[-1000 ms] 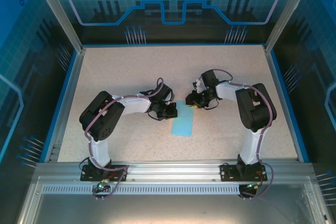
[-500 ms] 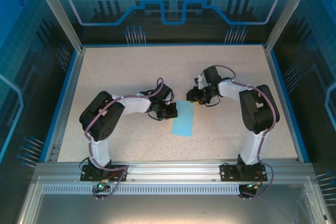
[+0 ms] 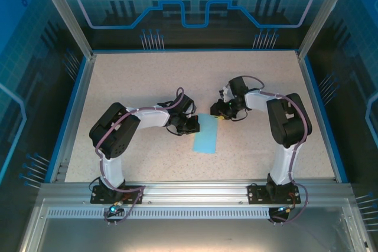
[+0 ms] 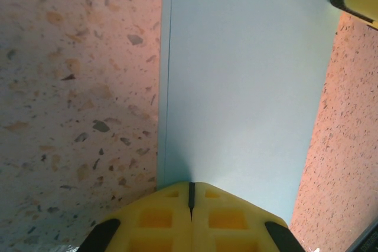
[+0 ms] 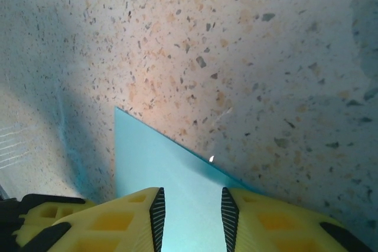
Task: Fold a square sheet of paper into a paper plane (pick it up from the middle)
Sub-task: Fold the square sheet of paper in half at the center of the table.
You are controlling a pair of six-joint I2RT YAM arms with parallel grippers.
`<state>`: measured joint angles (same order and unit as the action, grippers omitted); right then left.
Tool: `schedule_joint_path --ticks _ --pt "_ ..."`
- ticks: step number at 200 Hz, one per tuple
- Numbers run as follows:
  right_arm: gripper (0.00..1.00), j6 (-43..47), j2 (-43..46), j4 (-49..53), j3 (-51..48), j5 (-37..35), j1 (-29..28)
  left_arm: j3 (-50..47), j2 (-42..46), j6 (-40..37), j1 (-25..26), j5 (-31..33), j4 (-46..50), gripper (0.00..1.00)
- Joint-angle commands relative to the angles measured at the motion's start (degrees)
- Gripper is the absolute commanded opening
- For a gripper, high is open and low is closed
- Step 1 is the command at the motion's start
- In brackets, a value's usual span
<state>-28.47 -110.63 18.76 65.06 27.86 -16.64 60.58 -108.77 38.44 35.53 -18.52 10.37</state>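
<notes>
Left wrist, left hand (image 4: 191,187) closed, seemingly touching folded paper (image 4: 248,75)

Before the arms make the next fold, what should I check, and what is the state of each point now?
1. Left gripper shut, tips over the paper: ok.
2. Right gripper jaws apart above the paper's corner: ok.
3. Paper lying flat on the table: ok.
4. Right gripper touching the paper: cannot tell.
5. Folded layers lined up at the edges: cannot tell.
</notes>
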Motion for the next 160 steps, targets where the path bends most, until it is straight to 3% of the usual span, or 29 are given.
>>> schedule_joint_path --ticks 1,116,160 --pt "0.35 0.7 3.3 2.5 2.6 1.1 1.0 -0.9 -2.2 -1.2 0.9 1.4 6.1 0.0" --pt "0.35 -0.1 -3.9 -0.4 -0.1 -0.9 1.7 -0.7 -2.1 -1.3 0.9 1.2 6.3 0.0" --pt "0.35 0.2 1.1 0.7 0.7 1.7 2.2 -0.6 -2.1 -1.5 0.9 1.3 6.6 0.0"
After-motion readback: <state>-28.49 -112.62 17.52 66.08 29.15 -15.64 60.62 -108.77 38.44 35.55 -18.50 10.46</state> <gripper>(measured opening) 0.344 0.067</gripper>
